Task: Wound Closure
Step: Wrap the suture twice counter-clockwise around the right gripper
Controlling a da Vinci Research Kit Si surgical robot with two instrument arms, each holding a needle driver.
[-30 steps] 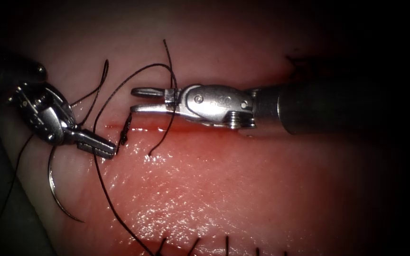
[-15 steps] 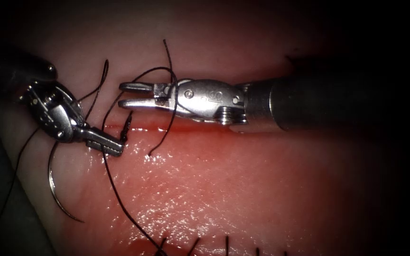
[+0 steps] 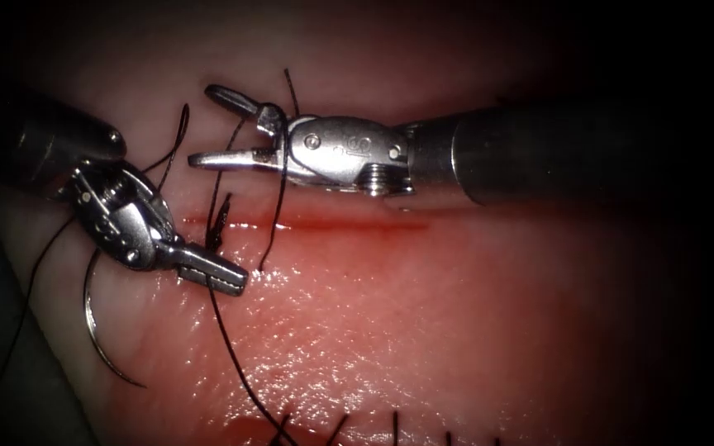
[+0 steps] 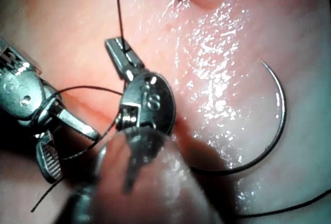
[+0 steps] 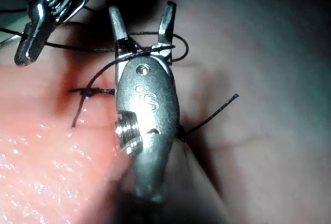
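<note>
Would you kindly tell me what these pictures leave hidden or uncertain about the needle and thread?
- Needle: in the endoscope view its upper end passes behind the left tool, which is shut on the thread.
- Thread wrapped at the open right tool: the right wrist view cannot settle whether it lies between the jaws or merely around them.
- Thread's lower run: cut off by the endoscope view's edge.

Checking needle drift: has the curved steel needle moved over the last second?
No. The curved steel needle lies free on the tissue left of the cut, same place relative to the stitches; neither pincer holds it.
</note>
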